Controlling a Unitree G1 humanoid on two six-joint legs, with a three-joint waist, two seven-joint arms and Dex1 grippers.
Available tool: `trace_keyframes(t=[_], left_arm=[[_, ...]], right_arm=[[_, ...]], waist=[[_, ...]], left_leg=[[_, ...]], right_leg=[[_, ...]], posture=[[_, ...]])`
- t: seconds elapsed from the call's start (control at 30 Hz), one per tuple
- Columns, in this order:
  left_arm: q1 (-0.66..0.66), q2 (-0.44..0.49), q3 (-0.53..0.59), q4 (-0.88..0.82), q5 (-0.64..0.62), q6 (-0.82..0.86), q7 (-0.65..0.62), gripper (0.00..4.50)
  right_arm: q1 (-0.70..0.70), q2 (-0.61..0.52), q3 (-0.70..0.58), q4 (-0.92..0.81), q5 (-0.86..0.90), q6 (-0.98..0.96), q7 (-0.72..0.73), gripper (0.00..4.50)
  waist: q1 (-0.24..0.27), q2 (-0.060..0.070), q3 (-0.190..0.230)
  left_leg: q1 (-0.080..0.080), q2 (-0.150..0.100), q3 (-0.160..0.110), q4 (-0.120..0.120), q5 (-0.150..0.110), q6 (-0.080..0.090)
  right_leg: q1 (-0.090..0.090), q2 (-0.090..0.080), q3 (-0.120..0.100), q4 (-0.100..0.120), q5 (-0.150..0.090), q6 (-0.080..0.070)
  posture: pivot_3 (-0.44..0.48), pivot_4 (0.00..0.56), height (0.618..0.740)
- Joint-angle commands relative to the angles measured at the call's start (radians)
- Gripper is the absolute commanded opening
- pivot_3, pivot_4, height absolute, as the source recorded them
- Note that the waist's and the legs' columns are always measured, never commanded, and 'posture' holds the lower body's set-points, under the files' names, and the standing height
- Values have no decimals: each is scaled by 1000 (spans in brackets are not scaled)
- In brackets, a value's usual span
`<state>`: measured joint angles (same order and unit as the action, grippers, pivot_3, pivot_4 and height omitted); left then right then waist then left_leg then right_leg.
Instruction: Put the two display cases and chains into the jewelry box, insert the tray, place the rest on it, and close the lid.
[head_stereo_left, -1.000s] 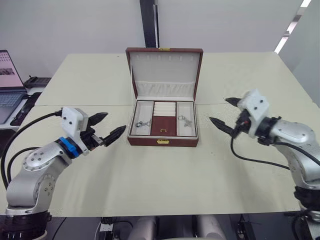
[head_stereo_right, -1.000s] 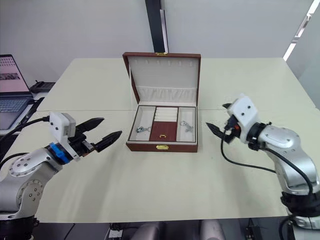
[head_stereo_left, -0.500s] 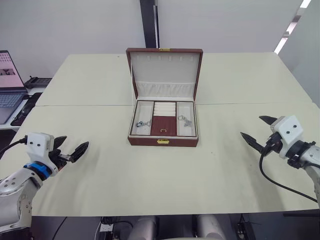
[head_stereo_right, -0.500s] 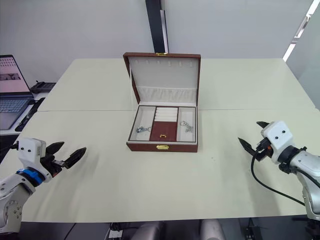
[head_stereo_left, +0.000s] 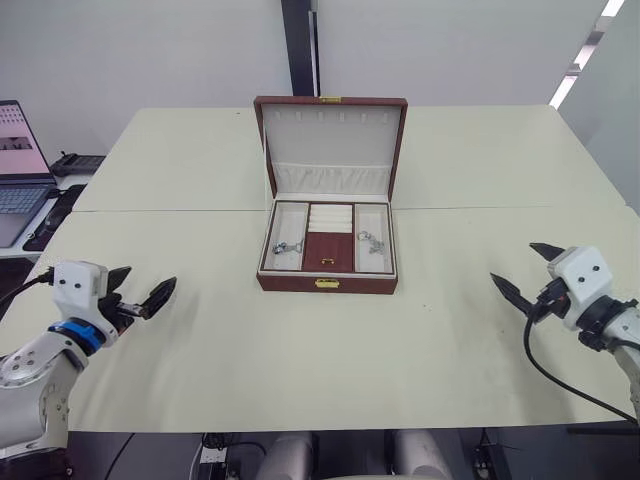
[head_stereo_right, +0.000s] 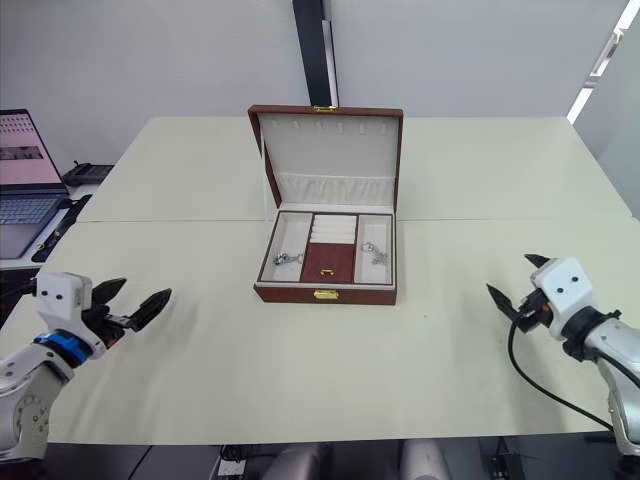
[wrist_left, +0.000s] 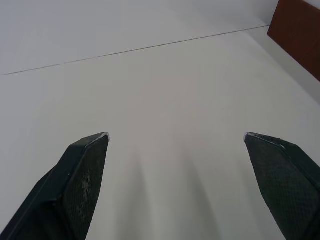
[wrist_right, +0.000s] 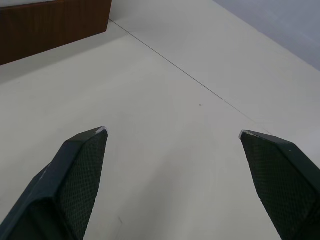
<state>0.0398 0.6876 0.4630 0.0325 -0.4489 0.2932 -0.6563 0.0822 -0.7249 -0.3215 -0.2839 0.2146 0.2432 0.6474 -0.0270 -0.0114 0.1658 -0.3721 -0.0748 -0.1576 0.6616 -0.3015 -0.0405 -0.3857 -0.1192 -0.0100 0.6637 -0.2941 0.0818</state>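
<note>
The large reddish-brown wood-look jewelry box (head_stereo_left: 328, 250) sat at the centre of the frame on the pale cream table (head_stereo_left: 330, 350), its hinged cream-lined lid (head_stereo_left: 331, 148) standing upright and open (gold catch at the top edge). Seated in the box was the shallow cream-lined tray (head_stereo_left: 328, 238) with a brown centre panel. One small silver metal trinket (head_stereo_left: 286, 247) lay in the tray's left compartment, a second silver trinket (head_stereo_left: 371, 242) in its right compartment. The left tool (head_stereo_left: 140, 290) hovered over bare table at the lower left of the frame, fingers spread wide, holding nothing. The right tool (head_stereo_left: 528, 272) hovered at the lower right, fingers likewise spread and empty. Both stood well apart from the box. A laptop (head_stereo_left: 18, 165) sat at the far left edge.
</note>
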Motion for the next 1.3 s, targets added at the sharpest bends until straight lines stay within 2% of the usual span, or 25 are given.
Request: trace_keyframes(t=[0.03, 0.37, 0.8, 0.9, 0.97, 1.13, 1.3], left_arm=[[-14, -1, -2, -52, -5, 23, 17, 4500], [-39, -18, -13, -115, -20, 99, 44, 4500], [-61, -18, -37, -105, 18, 81, 39, 4500], [-68, -15, -42, -88, 31, 62, 33, 3882], [-74, -14, -45, -76, 38, 50, 29, 3265], [-103, -3, -64, -32, 58, 43, 13, 1609], [-130, 1, -84, 5, 71, 35, -9, 27]], right_arm=[[1, 3, -26, -42, 4, 7, -19, 4471], [-55, 10, 30, -51, -3, 26, -33, 4471], [-164, 37, 119, -20, -25, 91, -65, 4471], [-183, 44, 140, -24, -28, 107, -66, 4500], [-193, 49, 147, -27, -25, 122, -66, 4095], [-218, 49, 184, -30, -38, 162, -61, 2440], [-243, 44, 208, -19, -47, 183, -58, 1150]], waist=[[0, 0, 0], [-1, 0, 0], [-1, 0, 0], [-1, 0, 0], [-1, 0, 0], [-1, 0, 0], [-2, 0, 0]], left_leg=[[0, 0, 0, 0, 0, 0], [1, 0, 0, 0, 0, 0], [1, 0, 0, 0, 0, 0], [1, 0, 0, 0, 0, 0], [1, 0, 0, 0, 0, 0], [1, 0, 0, 0, 0, 0], [1, 0, 0, 0, 0, 0]], right_leg=[[0, 0, 0, 0, 0, 0], [0, 0, 0, 0, 0, 0], [0, 0, 0, 0, 0, 0], [0, 0, 0, 0, 0, 0], [0, 0, 0, 0, 0, 0], [0, 0, 0, 0, 0, 0], [0, 0, 0, 0, 0, 0]], posture=[[0, 150, 740], [0, 150, 740], [0, 150, 740], [0, 150, 740], [0, 150, 740], [0, 150, 740], [0, 150, 740]])
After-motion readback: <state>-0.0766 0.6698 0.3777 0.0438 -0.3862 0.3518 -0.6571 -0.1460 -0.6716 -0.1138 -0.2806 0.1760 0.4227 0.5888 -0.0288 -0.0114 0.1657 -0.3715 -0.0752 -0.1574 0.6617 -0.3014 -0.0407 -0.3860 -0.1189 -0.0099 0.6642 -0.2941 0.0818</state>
